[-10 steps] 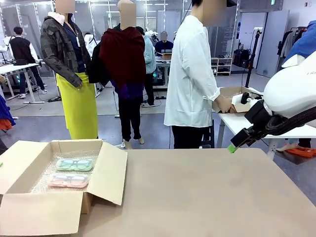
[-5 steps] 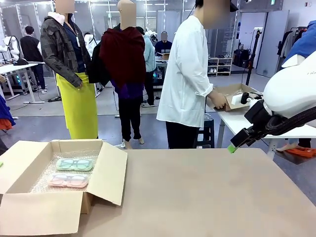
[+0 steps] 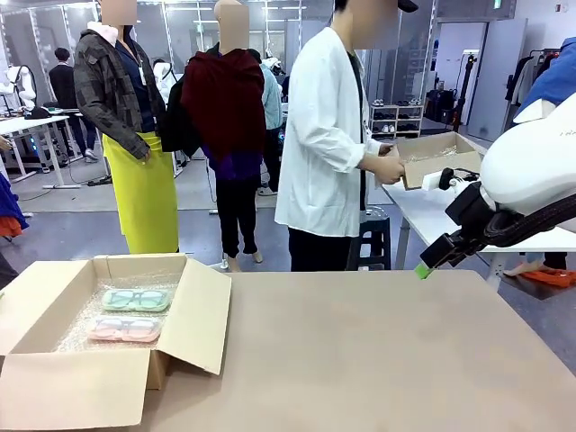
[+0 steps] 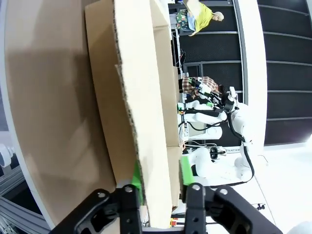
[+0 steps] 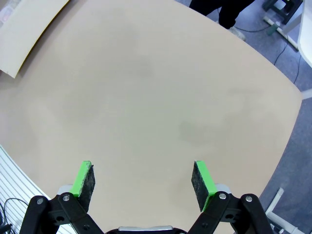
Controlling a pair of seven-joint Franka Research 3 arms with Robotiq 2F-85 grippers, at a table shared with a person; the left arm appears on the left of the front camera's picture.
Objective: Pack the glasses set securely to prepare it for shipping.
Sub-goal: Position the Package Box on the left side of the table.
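While the left gripper (image 4: 158, 187) pinches a corrugated flap of the cardboard box (image 3: 193, 310) between its green pads, jaws narrow, the right gripper (image 5: 143, 178) hangs with jaws spread wide over bare tan surface (image 5: 161, 97). At nine o'clock on that surface, the mint-green case (image 3: 136, 300) and pink case (image 3: 125, 329) lie flat on bubble wrap (image 3: 79, 319) inside the box.
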